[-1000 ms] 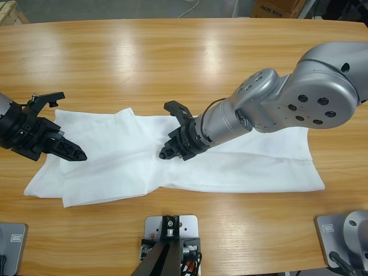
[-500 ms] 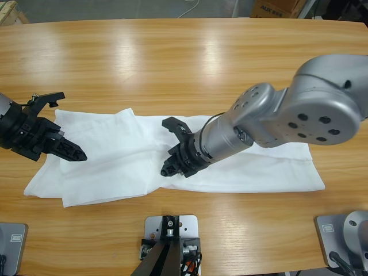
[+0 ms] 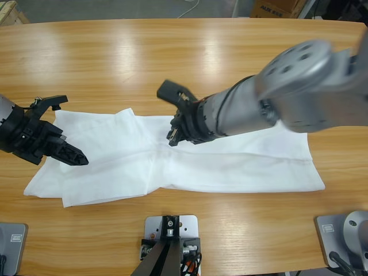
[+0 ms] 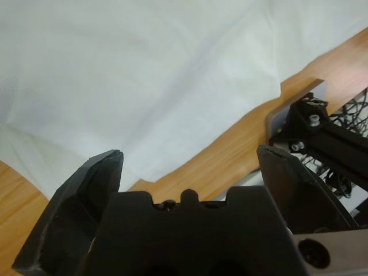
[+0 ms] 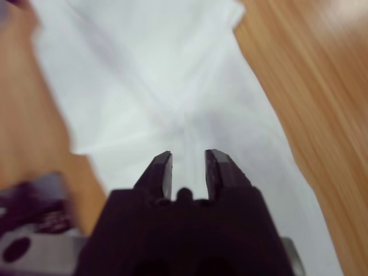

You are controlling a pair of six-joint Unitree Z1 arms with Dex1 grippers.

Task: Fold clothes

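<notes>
Mid-frame, right gripper (image 3: 172,138) has lifted off the T-shirt (image 3: 241,164), jaws narrow, empty; left gripper (image 3: 72,156) stays wide at left sleeve. Fold started.

Jaws narrowly apart — seemingly empty — above T-shirt (image 5: 172,86)

Table (image 3: 172,52) glare; motion-blurred arm (image 3: 299,86)

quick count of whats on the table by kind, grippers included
white T-shirt: 1
black two-jaw grippers: 2, the left gripper and the right gripper
wooden table: 1
total: 4
</notes>
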